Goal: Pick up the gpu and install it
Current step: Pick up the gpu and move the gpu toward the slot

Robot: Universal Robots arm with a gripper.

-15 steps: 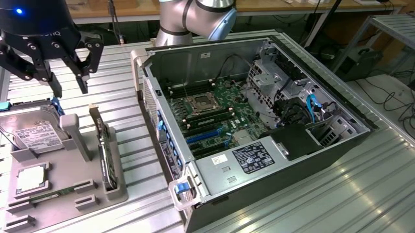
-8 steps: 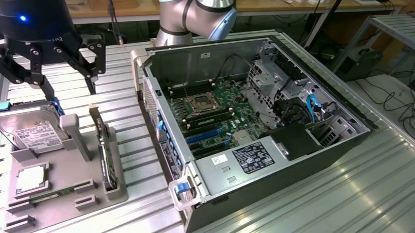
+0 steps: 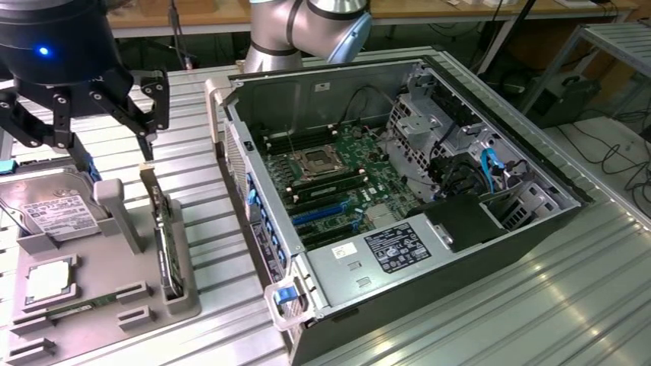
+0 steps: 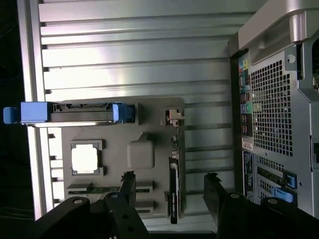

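One ribbed metal worktop (image 3: 569,305) carries an open computer case (image 3: 478,293). In the exterior view, a grey holder tray (image 3: 97,267) lies at about eight o'clock from the case. The tool (image 3: 107,141) hangs above the tray's twelve o'clock end, jaws spread wide, grasping nothing. The gpu (image 3: 161,244) stands on edge in a slot along the tray's three o'clock side, untouched.

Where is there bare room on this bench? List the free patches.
Widest: bare table on the exterior view's right of the computer case. Narrow strip between case and parts tray. Crowded: the tray, with hard drive and graphics card, the open gripper above.
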